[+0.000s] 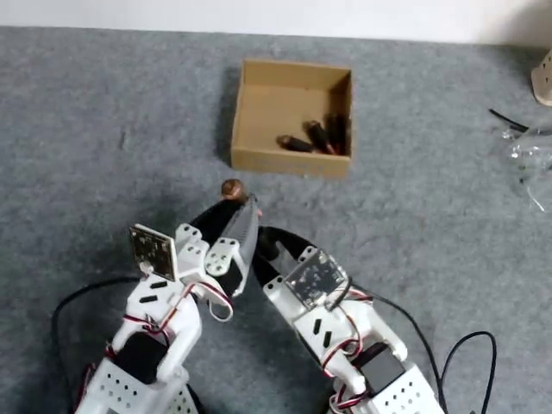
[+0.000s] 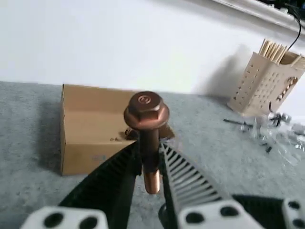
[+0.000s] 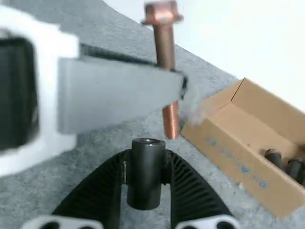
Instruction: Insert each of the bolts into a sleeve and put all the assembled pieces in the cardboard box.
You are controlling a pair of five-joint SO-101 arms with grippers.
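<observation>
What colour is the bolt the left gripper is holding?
Copper-brown, head and shank alike; the bolt shows best in the left wrist view.

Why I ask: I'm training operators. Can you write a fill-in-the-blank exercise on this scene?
The left gripper holds a copper ___ by its shaft. The right gripper holds a black ___ upright. Assembled pieces lie in the cardboard ___.
Missing words: bolt; sleeve; box.

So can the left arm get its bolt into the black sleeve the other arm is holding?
Probably yes. The left hand holds the bolt upright, its tip close above the open top of the sleeve in the right hand, with nothing between them. It looks slightly off-centre, though.
</observation>
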